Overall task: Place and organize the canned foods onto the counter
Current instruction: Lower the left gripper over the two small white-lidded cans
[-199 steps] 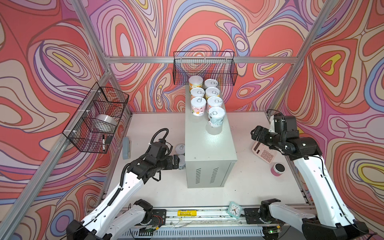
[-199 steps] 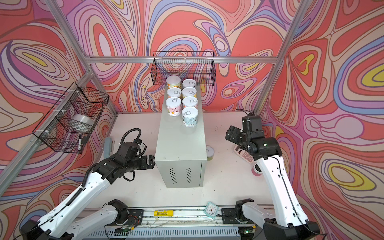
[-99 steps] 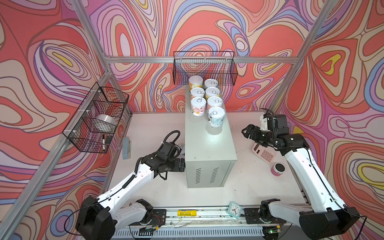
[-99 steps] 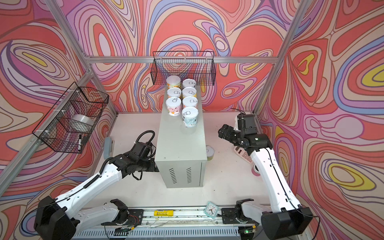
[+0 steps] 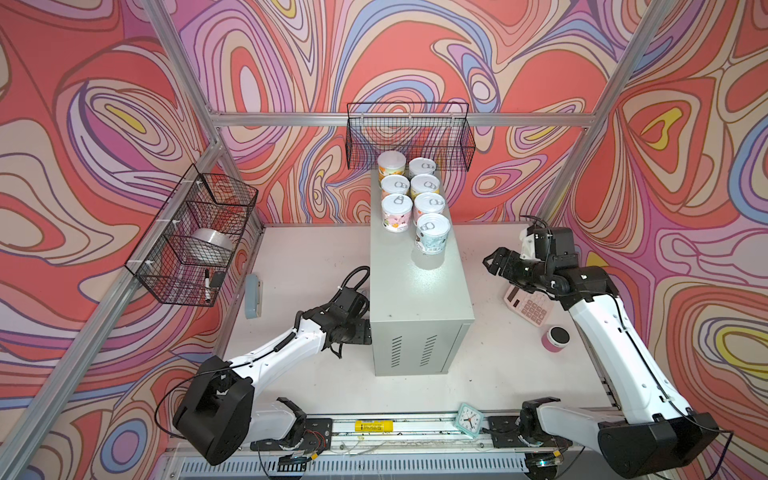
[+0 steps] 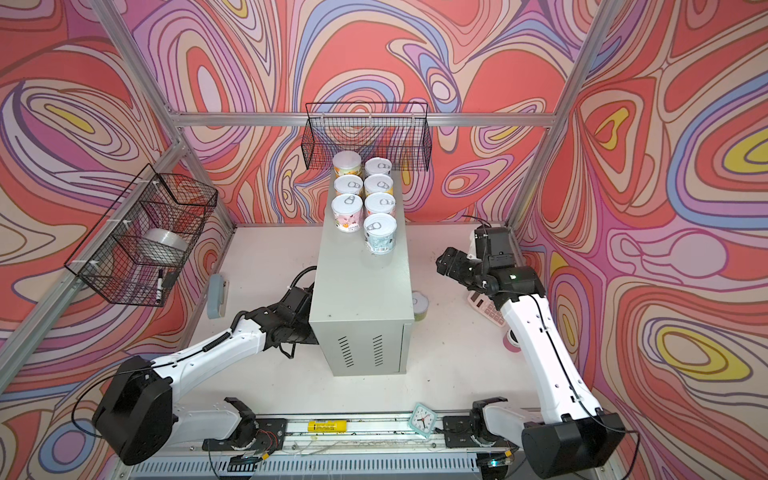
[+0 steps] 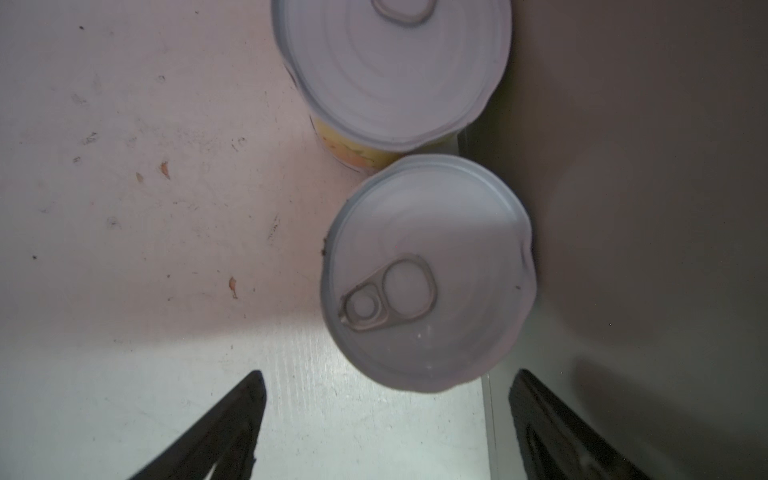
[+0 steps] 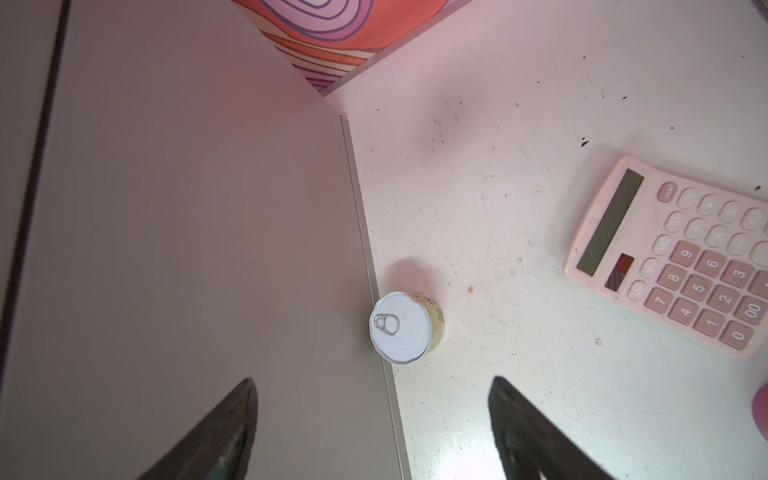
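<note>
Cell walled in swirl-print panels on an aluminium frame; one wire basket (image 5: 409,137) on the back wall.
White table (image 5: 299,257), scuffed and speckled; counter (image 5: 419,291) stands mid-table, top glossy.
Seven cans (image 5: 432,232) in two rows at its far end; two cans (image 7: 428,274) on the table just beside its left side; one can (image 8: 405,326) at its right base.
Left gripper (image 7: 388,371) jaws apart just short of the nearer can's rim, not clamped; right gripper (image 8: 372,379) spread, empty, above the lone can.
Calculator (image 8: 673,257) on the table, right.

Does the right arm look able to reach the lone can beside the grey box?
Probably yes: the can stands alone beside the counter, nothing between it and the open right gripper.
</note>
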`<state>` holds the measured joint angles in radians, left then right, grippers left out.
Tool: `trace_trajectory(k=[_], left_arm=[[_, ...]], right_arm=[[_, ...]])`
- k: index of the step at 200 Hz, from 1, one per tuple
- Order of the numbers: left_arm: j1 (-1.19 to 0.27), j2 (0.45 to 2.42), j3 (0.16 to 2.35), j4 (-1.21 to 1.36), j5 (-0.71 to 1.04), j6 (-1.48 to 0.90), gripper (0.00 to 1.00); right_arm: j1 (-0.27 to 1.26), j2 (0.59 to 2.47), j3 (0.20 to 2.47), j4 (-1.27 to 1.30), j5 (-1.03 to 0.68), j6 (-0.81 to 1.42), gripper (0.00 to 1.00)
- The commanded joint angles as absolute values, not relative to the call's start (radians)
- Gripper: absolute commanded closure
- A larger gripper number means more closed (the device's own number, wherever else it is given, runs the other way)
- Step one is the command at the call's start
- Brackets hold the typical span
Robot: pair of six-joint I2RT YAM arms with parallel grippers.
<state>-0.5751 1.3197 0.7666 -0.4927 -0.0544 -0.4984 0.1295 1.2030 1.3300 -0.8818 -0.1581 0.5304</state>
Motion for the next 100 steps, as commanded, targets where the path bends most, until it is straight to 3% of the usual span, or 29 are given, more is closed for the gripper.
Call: trace_trajectory(k=[1,100], left_arm=[[-0.581,1.347,0.753,-0.399,-0.083,-0.499,0.09],[-0.581,1.526,0.833,-0.305,-0.160,-0.537,0.13]], right_arm=[[0.125,1.209,1.365,-0.871,-0.158,0.537,0.11],[0.124,1.204,1.360,-0.858,-0.158,0.543,0.12]])
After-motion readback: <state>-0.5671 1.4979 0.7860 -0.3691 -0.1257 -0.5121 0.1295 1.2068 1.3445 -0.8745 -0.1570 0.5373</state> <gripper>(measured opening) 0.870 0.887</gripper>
